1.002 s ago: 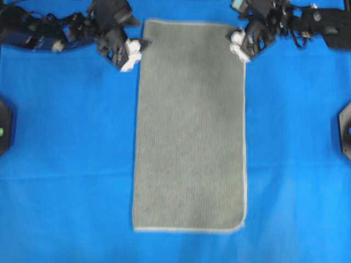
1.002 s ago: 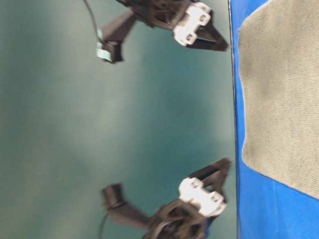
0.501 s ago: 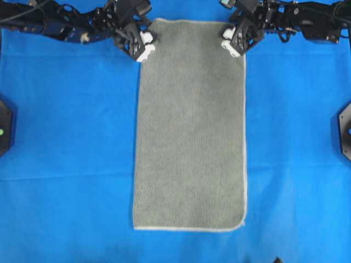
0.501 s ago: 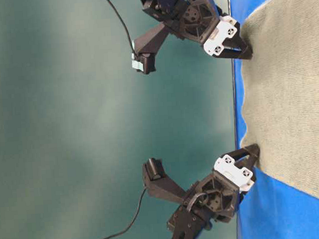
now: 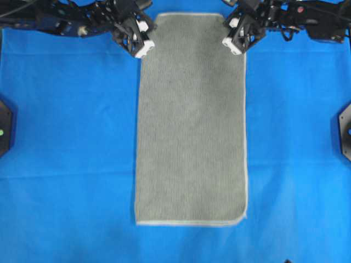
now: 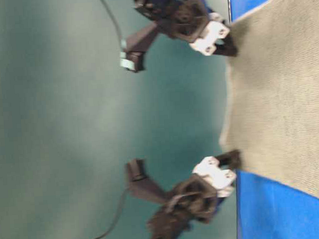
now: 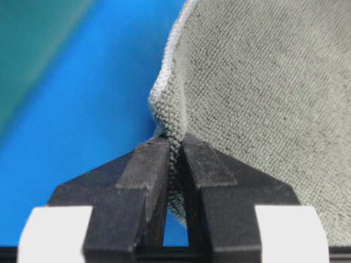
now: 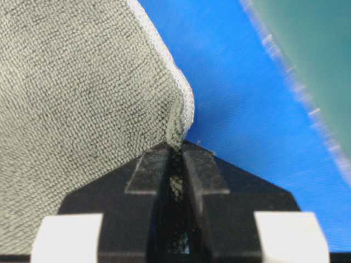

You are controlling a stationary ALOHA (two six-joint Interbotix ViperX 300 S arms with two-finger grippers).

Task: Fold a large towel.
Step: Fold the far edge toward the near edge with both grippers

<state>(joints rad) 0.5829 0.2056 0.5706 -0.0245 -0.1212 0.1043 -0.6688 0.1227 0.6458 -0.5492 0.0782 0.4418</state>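
Because the fold needs a free edge, I read the overhead view as both claws set at the far corners of the towel (image 5: 191, 120), which lies flat and lengthwise on the blue cloth (image 5: 66, 137); left gripper (image 5: 143, 48) and right gripper (image 5: 232, 46) sit on the two top corners. Table-level view: that end looks lifted off the cloth, sagging between the claws. Left wrist view: jaws clenched on a pinched corner, nubby grey-green terry bunched between the fingers (image 7: 147, 164). Right wrist view: jaws likewise clamped on the rounded corner, its pale hem (image 8: 184, 90) curling.
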